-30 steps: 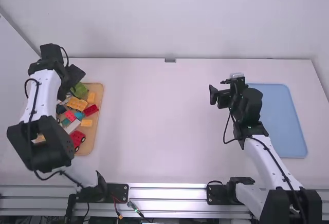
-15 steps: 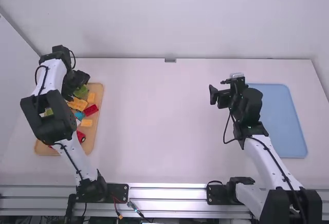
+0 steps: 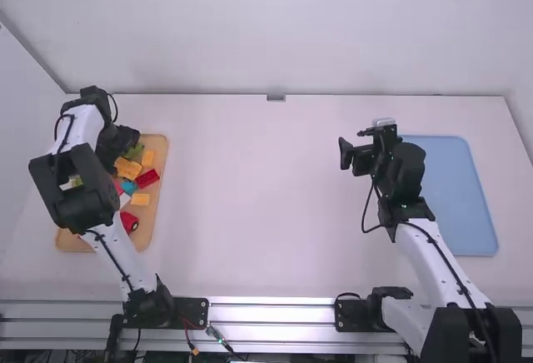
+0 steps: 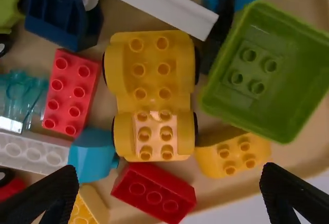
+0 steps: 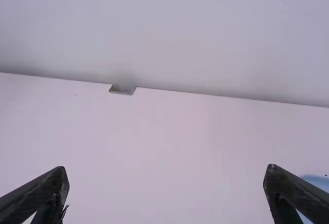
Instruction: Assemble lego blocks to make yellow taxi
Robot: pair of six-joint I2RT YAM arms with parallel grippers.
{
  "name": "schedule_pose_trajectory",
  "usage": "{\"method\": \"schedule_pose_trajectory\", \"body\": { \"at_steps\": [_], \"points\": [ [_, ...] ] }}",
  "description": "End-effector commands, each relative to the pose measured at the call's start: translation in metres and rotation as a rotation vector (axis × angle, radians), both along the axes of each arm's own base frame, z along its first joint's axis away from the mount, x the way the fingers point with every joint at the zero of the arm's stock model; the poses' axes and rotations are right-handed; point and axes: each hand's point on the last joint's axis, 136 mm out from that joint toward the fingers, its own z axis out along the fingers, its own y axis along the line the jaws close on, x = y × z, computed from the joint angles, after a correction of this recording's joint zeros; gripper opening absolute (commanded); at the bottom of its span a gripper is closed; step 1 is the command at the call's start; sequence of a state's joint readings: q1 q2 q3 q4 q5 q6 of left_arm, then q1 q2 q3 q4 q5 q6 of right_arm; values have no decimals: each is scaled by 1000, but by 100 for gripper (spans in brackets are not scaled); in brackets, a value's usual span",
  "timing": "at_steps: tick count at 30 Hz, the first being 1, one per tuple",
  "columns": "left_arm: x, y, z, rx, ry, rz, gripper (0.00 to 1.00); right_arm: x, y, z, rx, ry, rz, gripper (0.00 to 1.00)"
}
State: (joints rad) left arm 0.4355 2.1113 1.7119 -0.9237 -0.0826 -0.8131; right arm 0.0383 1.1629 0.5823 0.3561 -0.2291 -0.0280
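Note:
My left gripper [image 3: 117, 155] is over the wooden tray [image 3: 155, 231] at the table's left. In the left wrist view that gripper [image 4: 169, 196] stands open above the blocks, with nothing between its fingers. Under it lie a yellow wheeled car base [image 4: 151, 91], a yellow brick [image 4: 232, 154], a red brick [image 4: 154, 193] and another yellow brick [image 4: 87, 208]. My right gripper [image 3: 346, 154] is held above the table right of the middle; in the right wrist view this gripper [image 5: 167, 196] is open and holds nothing.
A blue tray [image 3: 462, 196] lies at the right, beside the right arm. Also in the wooden tray are a green open box [image 4: 267, 70], a long red brick [image 4: 70, 92], a white brick [image 4: 31, 152] and a dark blue piece [image 4: 61, 16].
Over the last second the left arm has come down toward the blocks, and its gripper has shifted slightly over the tray. The right arm has stayed still.

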Motion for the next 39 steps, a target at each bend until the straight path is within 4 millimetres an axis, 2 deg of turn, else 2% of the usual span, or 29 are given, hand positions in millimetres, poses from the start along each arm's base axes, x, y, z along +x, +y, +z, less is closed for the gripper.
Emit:
{"method": "schedule_pose_trajectory", "body": {
  "at_steps": [1, 10, 21, 30, 36, 38, 39],
  "points": [
    [-10, -1, -18, -7, 45, 14, 94, 7, 1, 16, 7, -32, 2, 99],
    [-15, 1, -37, 13, 49, 17, 83, 7, 1, 16, 7, -29, 2, 99],
    [-17, 1, -50, 25, 42, 10, 83, 6, 1, 14, 7, -24, 3, 99],
    [-21, 0, -70, 35, 31, -20, 81, 6, 1, 15, 6, -25, 2, 99],
    [-22, 2, -75, 56, 27, -24, 74, 6, 1, 15, 4, -26, 4, 99],
    [-23, 2, -76, 57, 31, -25, 66, 6, 1, 15, 4, -26, 4, 99],
    [-23, 2, -76, 58, 32, -25, 66, 6, 1, 15, 4, -26, 4, 99]
  ]
}}
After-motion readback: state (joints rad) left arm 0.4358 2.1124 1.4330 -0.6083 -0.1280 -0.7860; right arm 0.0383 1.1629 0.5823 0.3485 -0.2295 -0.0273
